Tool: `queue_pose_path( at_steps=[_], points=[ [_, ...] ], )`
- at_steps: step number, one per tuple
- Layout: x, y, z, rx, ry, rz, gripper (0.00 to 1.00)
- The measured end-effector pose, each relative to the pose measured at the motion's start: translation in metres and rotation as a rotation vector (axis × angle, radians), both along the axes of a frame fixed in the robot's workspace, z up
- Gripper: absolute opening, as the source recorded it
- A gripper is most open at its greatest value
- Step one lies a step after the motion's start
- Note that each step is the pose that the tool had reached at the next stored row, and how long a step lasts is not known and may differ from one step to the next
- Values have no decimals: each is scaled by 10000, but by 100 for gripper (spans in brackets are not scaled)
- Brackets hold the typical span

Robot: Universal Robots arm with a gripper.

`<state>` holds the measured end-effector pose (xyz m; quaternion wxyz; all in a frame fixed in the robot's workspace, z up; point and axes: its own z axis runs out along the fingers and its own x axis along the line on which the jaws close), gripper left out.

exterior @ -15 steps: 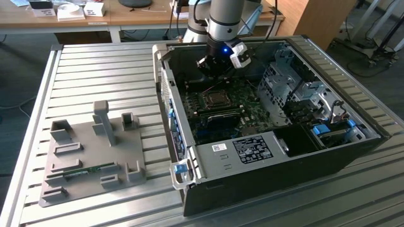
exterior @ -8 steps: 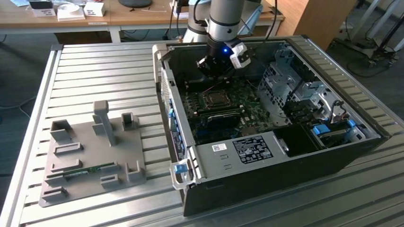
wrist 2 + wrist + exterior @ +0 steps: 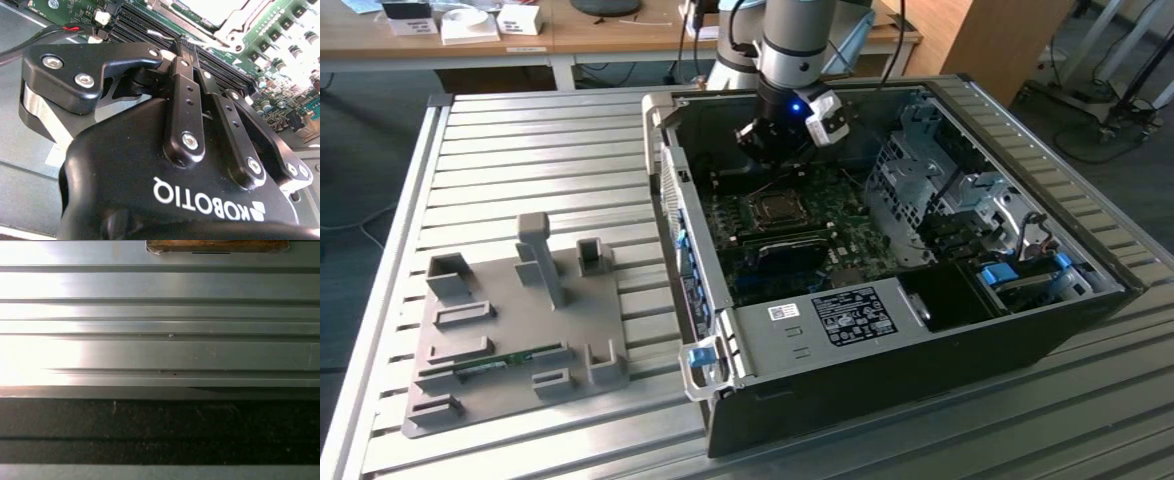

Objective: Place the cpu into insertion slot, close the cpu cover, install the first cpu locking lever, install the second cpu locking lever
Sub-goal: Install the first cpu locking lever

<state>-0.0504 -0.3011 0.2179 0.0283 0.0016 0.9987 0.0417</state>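
While the arm [image 3: 790, 40] hangs inside the open computer case [image 3: 881, 400] on the slatted tabletop [image 3: 520, 150], its fingers [image 3: 184, 70] look pinched together at the tips, just above the green board [image 3: 280, 35]. The cpu [image 3: 212, 7] sits in the insertion slot [image 3: 771, 208] close by, with the silver cpu cover [image 3: 235, 31] lying flat around it. Can't tell whether the fingers touch the board.

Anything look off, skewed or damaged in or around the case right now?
Nothing stands out. The computer case sits square on the slatted table. The gripper hangs above the green board near the cpu cover, which looks to lie flat. No loose parts, spills or damage that I can see.
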Motion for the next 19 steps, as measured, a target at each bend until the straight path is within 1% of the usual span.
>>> queue_pose_path(
  at_steps=[10, 19],
  points=[
    [22, 0, -83, -1, 1, 1, 11],
    [59, 5, -96, -1, 1, 1, 11]
  ],
)
